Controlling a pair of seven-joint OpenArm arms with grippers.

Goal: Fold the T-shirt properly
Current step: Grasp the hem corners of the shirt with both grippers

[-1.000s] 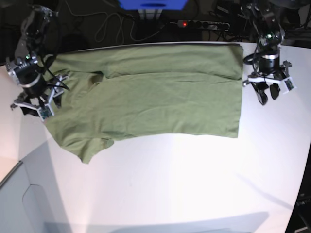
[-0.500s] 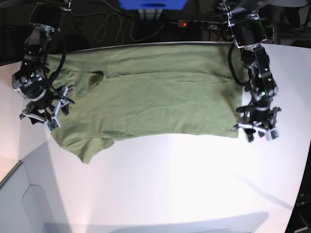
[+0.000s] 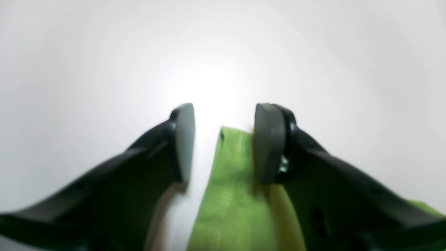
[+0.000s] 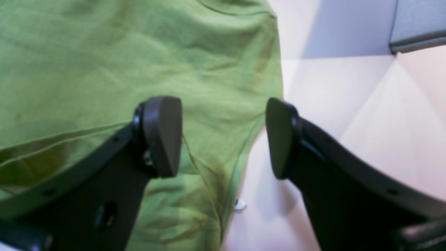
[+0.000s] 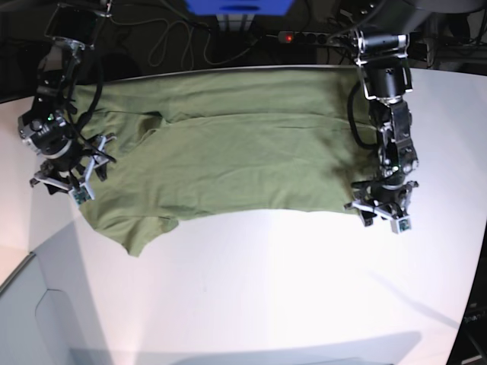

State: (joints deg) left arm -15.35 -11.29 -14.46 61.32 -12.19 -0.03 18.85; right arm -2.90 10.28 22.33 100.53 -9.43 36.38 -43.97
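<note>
The olive-green T-shirt (image 5: 243,148) lies spread flat across the back of the white table (image 5: 266,289), sleeves at the left. My left gripper (image 5: 378,213) is open at the shirt's lower right corner. In the left wrist view that gripper (image 3: 223,139) straddles the hem corner (image 3: 230,195), with one finger (image 3: 266,143) over the cloth. My right gripper (image 5: 65,182) is open at the shirt's left edge. In the right wrist view it (image 4: 223,136) straddles the cloth's edge (image 4: 104,52): one finger (image 4: 163,132) is over cloth, the other (image 4: 280,136) over bare table.
A power strip with a red light (image 5: 319,36), cables and a blue object (image 5: 240,6) lie behind the table's back edge. A grey panel (image 5: 46,319) sits at the lower left, also in the right wrist view (image 4: 418,31). A small white bit (image 4: 239,205) lies at the cloth's edge.
My left gripper has come down from beside the shirt's upper right edge to its lower right corner, then shifted slightly left. My right gripper has moved a little along the left edge.
</note>
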